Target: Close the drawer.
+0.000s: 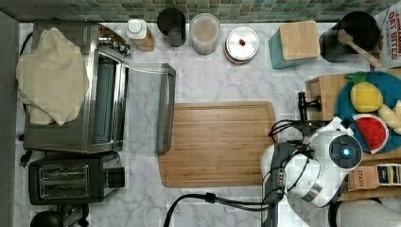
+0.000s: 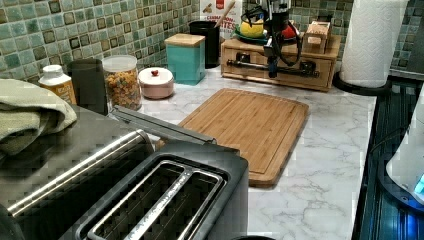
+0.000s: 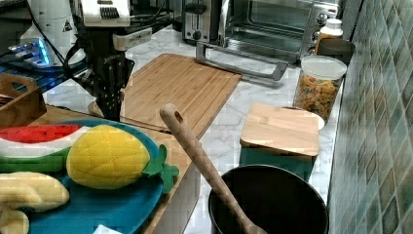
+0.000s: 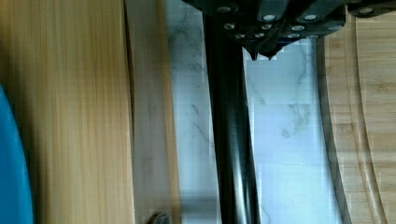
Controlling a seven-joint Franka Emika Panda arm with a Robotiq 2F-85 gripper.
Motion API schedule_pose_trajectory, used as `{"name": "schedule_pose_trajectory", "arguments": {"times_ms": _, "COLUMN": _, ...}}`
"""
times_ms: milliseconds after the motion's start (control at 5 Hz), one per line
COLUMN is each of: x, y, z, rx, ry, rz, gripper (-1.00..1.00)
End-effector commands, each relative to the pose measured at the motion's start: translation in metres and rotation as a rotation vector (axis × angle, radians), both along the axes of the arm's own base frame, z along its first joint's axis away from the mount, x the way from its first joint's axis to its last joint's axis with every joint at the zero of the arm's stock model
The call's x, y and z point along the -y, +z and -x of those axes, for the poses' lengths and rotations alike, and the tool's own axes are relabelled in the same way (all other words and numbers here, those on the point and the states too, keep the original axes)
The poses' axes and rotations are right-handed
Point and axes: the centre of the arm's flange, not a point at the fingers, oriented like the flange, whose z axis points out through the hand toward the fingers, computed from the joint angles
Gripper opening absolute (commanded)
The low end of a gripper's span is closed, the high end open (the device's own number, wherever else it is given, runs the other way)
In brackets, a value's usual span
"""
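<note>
**Claw parked on the drawer handle, looks like a push and not a pull**

So the drawer sits in the wooden box at the top view's right, right under the blue plate of toy fruit. Its front faces the cutting board, with a strip of marble table between them.

The claw hangs straight down at the black bar handle. In the wrist view its fingertips look pinched together with nothing between them, and they sit just beside the bar on the cutting board side instead of wrapped around it. That makes sense to me: for closing you don't need a grip, you just lean closed fingers against the handle and shove toward the box. Pinched tips also make a stiffer pusher than spread ones.

How far in is it? From the left view the front looks pretty much level with the box, and the wrist view shows just a thin seam in the wood next to the box top. My guess is it's nearly home, but I honestly can't tell if a small gap is left.

Only worry: the tips sliding off the round bar if the push isn't square
</note>
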Motion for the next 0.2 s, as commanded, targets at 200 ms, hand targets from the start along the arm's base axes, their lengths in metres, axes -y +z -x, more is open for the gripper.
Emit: {"name": "schedule_pose_trajectory", "arguments": {"times_ms": 200, "x": 0.102, "y": 0.0901, "z": 0.0213, "rx": 0.187, "ry": -0.167, "rz": 0.138, "gripper": -1.0}}
